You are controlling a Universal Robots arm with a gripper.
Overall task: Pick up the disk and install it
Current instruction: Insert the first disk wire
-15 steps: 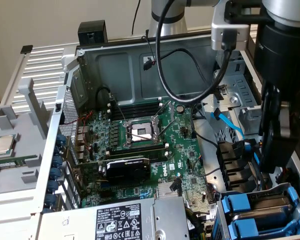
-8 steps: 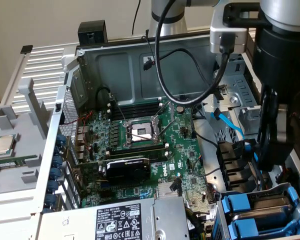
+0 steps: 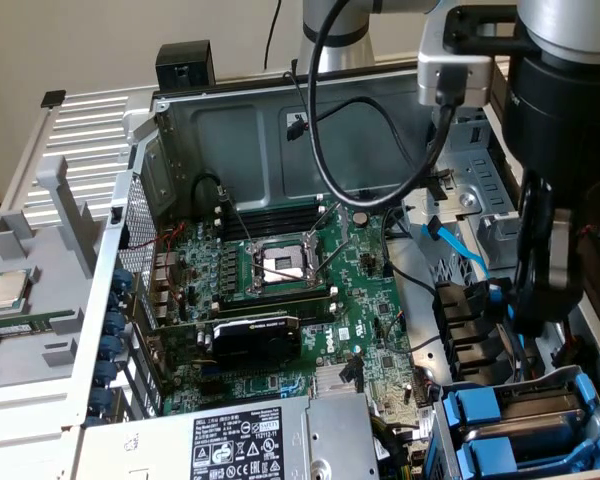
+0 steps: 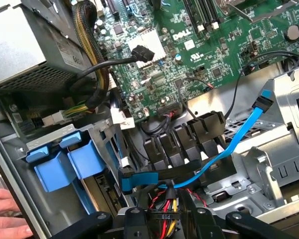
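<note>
So the disk (image 3: pixel 485 412), as far as I can tell, is one of two blue-framed units sitting side by side in the drive cage (image 3: pixel 436 440), at the lower corner of the case on the exterior view's right. The other carrier (image 3: pixel 485 458) is right beside it. No label visible from here, just the blue handles and a bit of grey metal behind them.

The gripper (image 3: pixel 532 305) is down in the case next to that cage, in among the cables. In the wrist view a red/yellow power bundle (image 4: pixel 164 226) runs right through it, and a blue SATA cable (image 4: pixel 229 149) loops just beyond. Honestly can't tell how far open it is or whether it's got hold of anything.

Handling-wise I'd guess stiff, fairly dense and shock-sensitive, with slick metal faces. The long plastic edges of the carrier look like the best place to grab, away from the connector end.

Also, someone's hand (image 4: pixel 7 214) is resting on the case edge.
</note>
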